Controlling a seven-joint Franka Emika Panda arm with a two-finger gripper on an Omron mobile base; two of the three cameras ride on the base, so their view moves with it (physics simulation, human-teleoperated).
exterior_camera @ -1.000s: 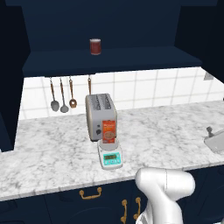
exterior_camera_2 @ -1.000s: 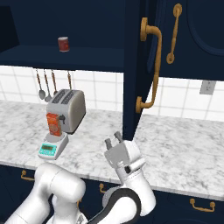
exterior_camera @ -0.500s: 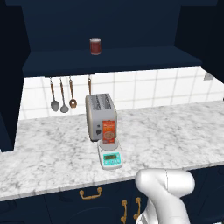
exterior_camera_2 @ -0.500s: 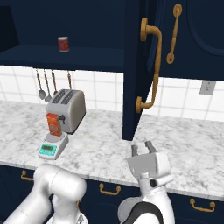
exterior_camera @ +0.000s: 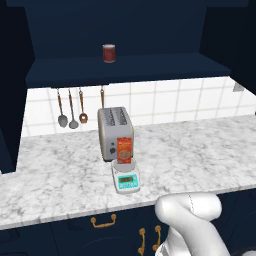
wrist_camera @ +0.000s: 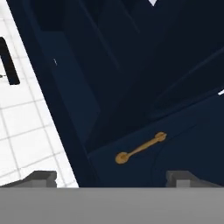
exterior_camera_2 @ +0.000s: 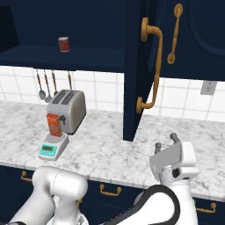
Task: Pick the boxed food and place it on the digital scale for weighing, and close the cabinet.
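The orange-red boxed food (exterior_camera: 124, 149) (exterior_camera_2: 53, 124) stands upright on the digital scale (exterior_camera: 126, 180) (exterior_camera_2: 52, 149), just in front of the toaster. The navy cabinet has both doors (exterior_camera_2: 133, 79) swung open, one edge-on toward me, with a curved brass handle (exterior_camera_2: 151, 66). My gripper (exterior_camera_2: 166, 141) hovers over the counter's front edge, right of that door and far from the scale. It is open and holds nothing. In the hand view my gripper (wrist_camera: 111, 180) faces a navy door panel with a brass handle (wrist_camera: 141, 148).
A silver toaster (exterior_camera: 115, 131) (exterior_camera_2: 68, 110) stands behind the scale. On the open cabinet shelf is a dark red can (exterior_camera: 109, 53) (exterior_camera_2: 64, 44). Utensils (exterior_camera: 70, 107) hang on the tiled wall. Navy drawers with brass pulls (exterior_camera: 102, 221) lie under the marble counter (exterior_camera: 200, 150).
My gripper has swung to the right along the counter's front, past the right door's lower edge. The boxed food, the scale and the doors have not moved.
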